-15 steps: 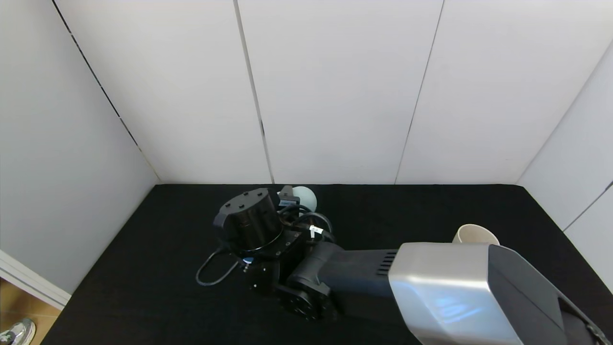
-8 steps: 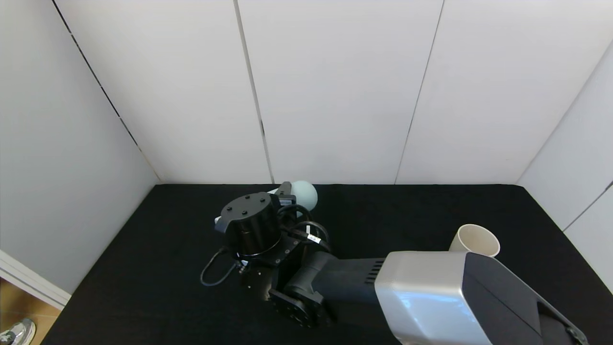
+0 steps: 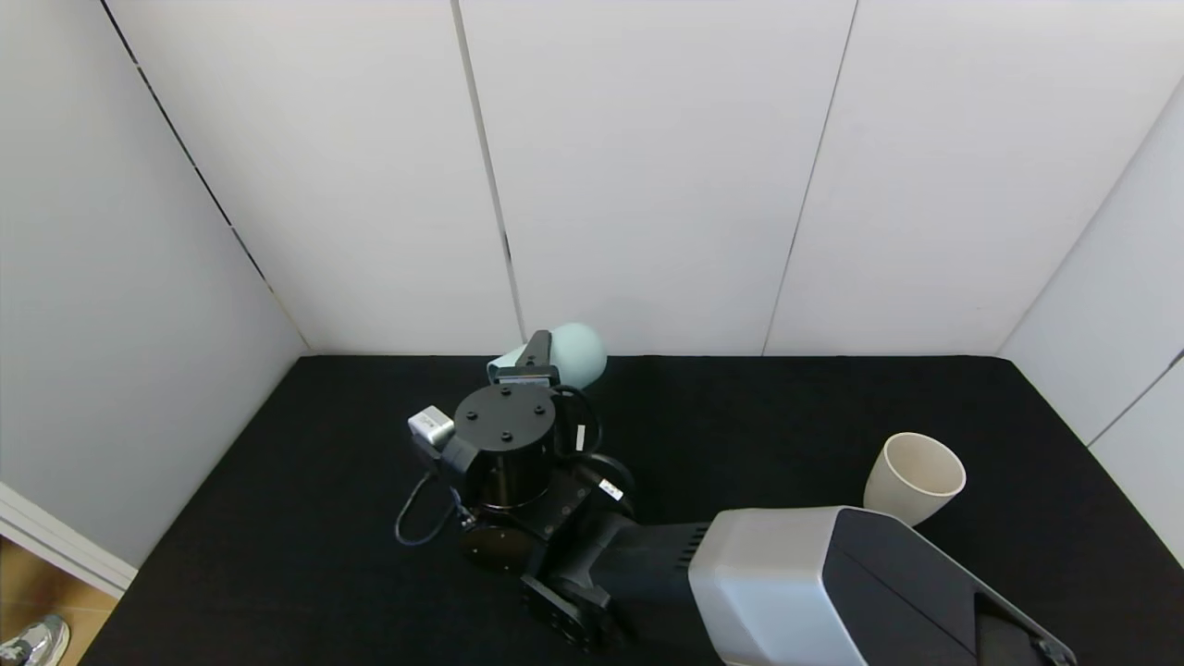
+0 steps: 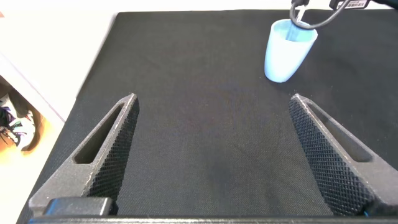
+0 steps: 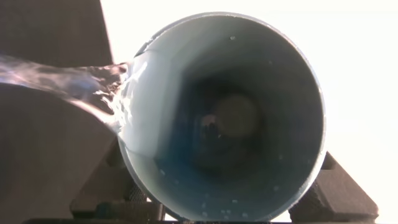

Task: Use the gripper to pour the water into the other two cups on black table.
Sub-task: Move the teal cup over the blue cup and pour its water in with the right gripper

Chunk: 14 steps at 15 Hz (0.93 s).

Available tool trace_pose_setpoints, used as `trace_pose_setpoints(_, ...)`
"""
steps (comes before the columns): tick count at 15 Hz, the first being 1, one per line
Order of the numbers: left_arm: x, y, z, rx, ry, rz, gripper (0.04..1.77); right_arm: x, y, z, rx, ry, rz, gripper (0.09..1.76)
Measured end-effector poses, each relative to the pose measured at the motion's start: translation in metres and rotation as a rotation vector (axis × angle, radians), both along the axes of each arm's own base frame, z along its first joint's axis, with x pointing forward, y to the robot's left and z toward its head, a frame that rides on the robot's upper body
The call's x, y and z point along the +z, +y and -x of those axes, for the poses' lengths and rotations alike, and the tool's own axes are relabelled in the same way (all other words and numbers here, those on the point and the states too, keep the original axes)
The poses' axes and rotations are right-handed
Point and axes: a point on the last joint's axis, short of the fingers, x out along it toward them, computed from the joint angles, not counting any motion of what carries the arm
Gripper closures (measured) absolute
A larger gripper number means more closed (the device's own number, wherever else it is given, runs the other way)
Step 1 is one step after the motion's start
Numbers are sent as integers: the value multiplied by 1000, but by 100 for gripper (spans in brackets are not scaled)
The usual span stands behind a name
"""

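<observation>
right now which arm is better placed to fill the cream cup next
Right. The right gripper already holds the tilted teal cup with water spilling from its rim, and the cream cup stands on the robot's right. The left gripper is open, holding nothing.

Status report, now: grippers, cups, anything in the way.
Right gripper shut on teal cup, tipped, water spilling over its rim. Left gripper open, idle over black table. Blue cup and cream cup upright. Nothing in the way.

My right arm reaches far forward, wrist rolled over, its end effector (image 3: 527, 363) clamped tight. My left end effector (image 4: 211, 155) is held level well above the table, jaws spread wide.
</observation>
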Motion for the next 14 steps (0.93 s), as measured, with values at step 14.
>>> trace_pose_setpoints(14,0,0,0,0,-1,0,9,1,-4,-2,-1,-2,-17,66)
